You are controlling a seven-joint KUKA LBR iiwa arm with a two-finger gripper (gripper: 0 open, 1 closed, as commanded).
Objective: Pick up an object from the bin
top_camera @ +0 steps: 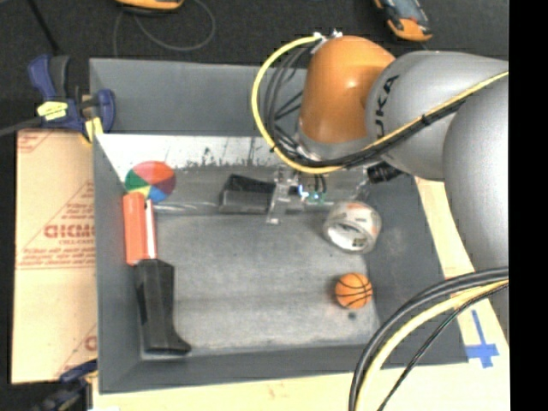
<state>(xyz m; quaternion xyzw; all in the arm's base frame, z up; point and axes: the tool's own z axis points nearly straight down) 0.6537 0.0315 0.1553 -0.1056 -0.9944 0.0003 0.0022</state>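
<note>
1. Your pincer [289, 193] sits low at the back of the bin [257, 289], tucked under the arm's orange cover [342, 92]. The wrist hides so much of it that you cannot tell how wide it stands, and you can see nothing held in it.
2. The nearest thing is a dark block [242, 194] lying flat along the back wall, just beside the pincer on the view's left and perhaps touching it. Treat it as the likely thing to pick, but that is a judgement from nearness alone.
3. The block looks stiff and light, with dull faces that should not slip. Take it across its short width near the middle, so it hangs level and does not swing.
4. The back wall is the main thing in your way. It rises close behind the block and leaves little room on that side.
5. A tape roll [351, 228] lies just to the pincer's other side, a little nearer the front and apart from the block. It looks smooth and hollow, and a nudge may set it rolling.
6. A small orange ball [353, 290] rests nearer the front, well apart from the block.
7. Along the left wall lie a coloured ball [150, 178], an orange and white tube [137, 228] and a black boot [157, 308]. All three are well clear of the block.
</note>
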